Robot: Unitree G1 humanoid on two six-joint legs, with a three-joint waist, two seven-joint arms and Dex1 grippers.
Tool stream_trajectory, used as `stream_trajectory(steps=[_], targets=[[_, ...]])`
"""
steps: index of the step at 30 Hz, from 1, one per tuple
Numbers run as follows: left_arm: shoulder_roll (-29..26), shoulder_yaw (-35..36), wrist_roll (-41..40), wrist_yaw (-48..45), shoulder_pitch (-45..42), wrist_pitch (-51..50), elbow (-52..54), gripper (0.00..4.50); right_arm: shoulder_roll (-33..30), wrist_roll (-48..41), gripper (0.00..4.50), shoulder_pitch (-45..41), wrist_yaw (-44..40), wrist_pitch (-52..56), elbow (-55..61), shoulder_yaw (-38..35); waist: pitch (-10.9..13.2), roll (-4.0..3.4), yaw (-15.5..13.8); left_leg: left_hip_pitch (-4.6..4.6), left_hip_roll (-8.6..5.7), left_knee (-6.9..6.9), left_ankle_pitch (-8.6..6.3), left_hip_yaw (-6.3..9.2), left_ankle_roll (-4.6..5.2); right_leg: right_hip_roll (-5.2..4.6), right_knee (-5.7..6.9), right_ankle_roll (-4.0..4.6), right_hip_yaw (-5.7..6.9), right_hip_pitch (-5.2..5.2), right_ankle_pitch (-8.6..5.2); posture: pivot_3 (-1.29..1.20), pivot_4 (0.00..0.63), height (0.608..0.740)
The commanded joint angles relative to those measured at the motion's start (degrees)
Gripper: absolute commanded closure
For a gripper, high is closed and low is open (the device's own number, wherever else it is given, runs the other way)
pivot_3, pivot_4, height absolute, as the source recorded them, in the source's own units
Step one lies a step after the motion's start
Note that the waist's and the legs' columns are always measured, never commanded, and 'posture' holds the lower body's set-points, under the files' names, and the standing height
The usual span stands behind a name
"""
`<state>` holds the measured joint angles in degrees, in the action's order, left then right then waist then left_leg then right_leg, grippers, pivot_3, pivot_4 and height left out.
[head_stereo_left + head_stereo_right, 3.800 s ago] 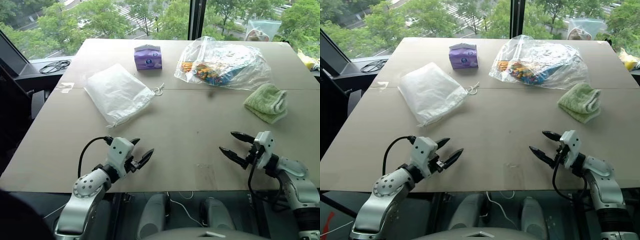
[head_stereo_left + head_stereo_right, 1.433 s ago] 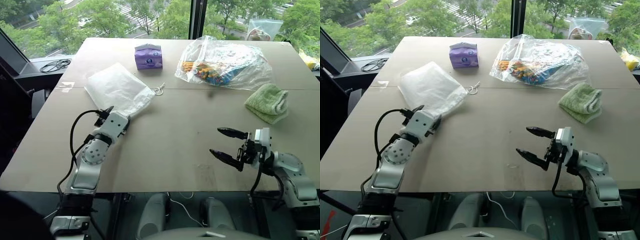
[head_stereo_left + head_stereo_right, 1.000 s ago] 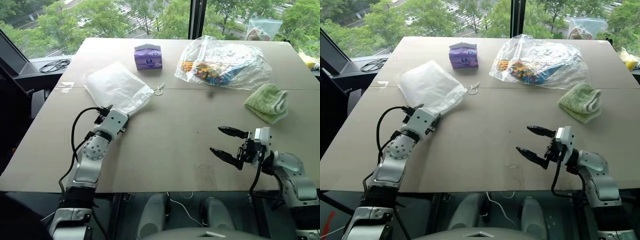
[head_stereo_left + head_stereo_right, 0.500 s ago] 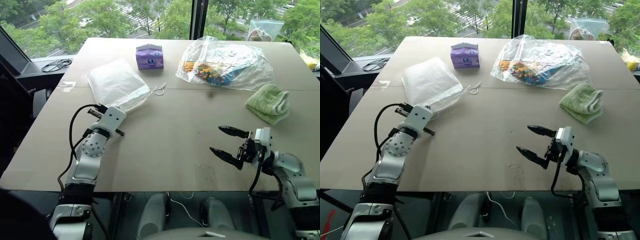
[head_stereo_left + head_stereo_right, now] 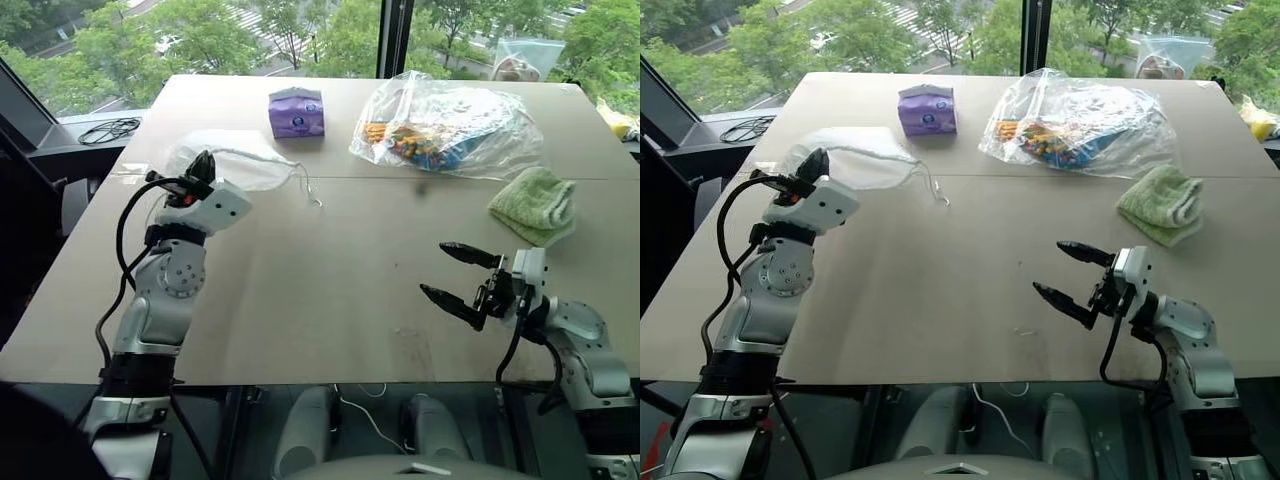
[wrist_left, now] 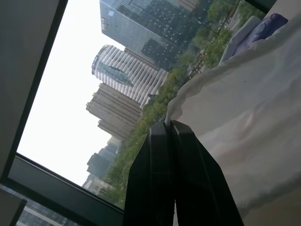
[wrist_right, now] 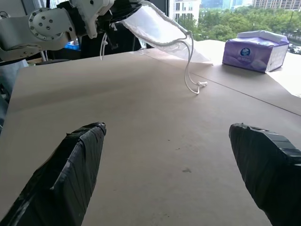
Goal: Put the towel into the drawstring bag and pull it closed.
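Note:
The drawstring bag, white and half see-through, hangs partly lifted off the table at the left, with its far end still resting there. My left gripper is shut on the bag's near edge, raised above the table. A thin white cord dangles from the bag's mouth down to the table. The light green towel lies bunched at the right side. My right gripper hovers open and empty over the near right of the table, well short of the towel.
A purple tissue pack sits at the back centre. A big clear plastic bag of colourful items lies behind the towel. A coiled black cable rests off the table's far left corner.
My left gripper has shut on the bag's edge and risen, lifting that end off the table and folding the bag back. The right arm has risen a little.

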<state>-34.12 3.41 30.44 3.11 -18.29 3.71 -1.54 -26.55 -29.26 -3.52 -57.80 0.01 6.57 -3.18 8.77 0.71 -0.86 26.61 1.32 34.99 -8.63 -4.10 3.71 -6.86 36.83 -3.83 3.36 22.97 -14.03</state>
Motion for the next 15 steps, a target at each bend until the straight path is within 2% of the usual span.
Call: stream_trajectory(steps=[1,4,5,9,12,15], targets=[[1.0,0.0,-0.3,-0.3,-1.5,-1.4,2.1,4.44,0.5,4.4,0.0,-3.9,9.8,0.2,-1.8,-3.9,0.0,0.0,0.0,0.0,0.0,0.0,0.0,-0.01,0.0,0.07,0.01,-0.01,-0.01,0.0,0.0,0.0,0.15,0.739],[2.3,0.2,-1.7,-1.3,-2.1,-2.8,2.0,4.44,-0.6,14.4,0.0,-8.4,22.6,0.0,-7.0,-5.6,0.0,0.0,0.0,0.0,-0.01,0.04,0.01,-0.02,-0.01,0.21,0.04,-0.04,-0.01,0.0,0.02,0.0,0.15,0.739],[2.7,0.1,-2.1,-1.6,-2.3,-3.2,2.0,4.44,-1.9,17.1,0.0,-9.6,24.2,-0.4,-8.7,-5.5,0.0,0.0,0.0,0.0,-0.01,0.05,0.01,-0.02,-0.01,0.21,0.04,-0.04,-0.01,0.0,0.03,0.0,0.15,0.739],[4.9,0.0,-4.5,-3.4,-3.3,-5.5,2.0,4.44,-8.0,27.0,0.0,-13.3,27.6,-2.9,-15.0,-3.3,0.0,0.0,-0.1,0.01,-0.08,0.05,0.02,-0.09,-0.01,0.2,0.04,-0.09,-0.01,-0.01,0.04,0.0,0.15,0.739],[5.5,-0.7,-5.2,-4.7,-5.7,-6.5,0.9,4.44,-14.4,35.8,0.0,-17.0,26.4,-7.2,-23.6,1.9,0.0,0.02,0.1,0.01,-0.06,0.11,0.13,-0.13,0.15,0.32,0.06,-0.29,-0.02,-0.08,0.15,0.0,0.15,0.739],[5.2,-0.9,-5.5,-5.0,-7.2,-6.3,-0.1,4.44,-17.6,40.1,0.0,-21.6,26.6,-10.6,-32.3,4.9,0.1,0.0,0.3,-0.02,-0.02,0.2,0.16,-0.11,0.22,0.43,0.07,-0.29,-0.02,-0.15,0.14,0.0,0.15,0.739]])
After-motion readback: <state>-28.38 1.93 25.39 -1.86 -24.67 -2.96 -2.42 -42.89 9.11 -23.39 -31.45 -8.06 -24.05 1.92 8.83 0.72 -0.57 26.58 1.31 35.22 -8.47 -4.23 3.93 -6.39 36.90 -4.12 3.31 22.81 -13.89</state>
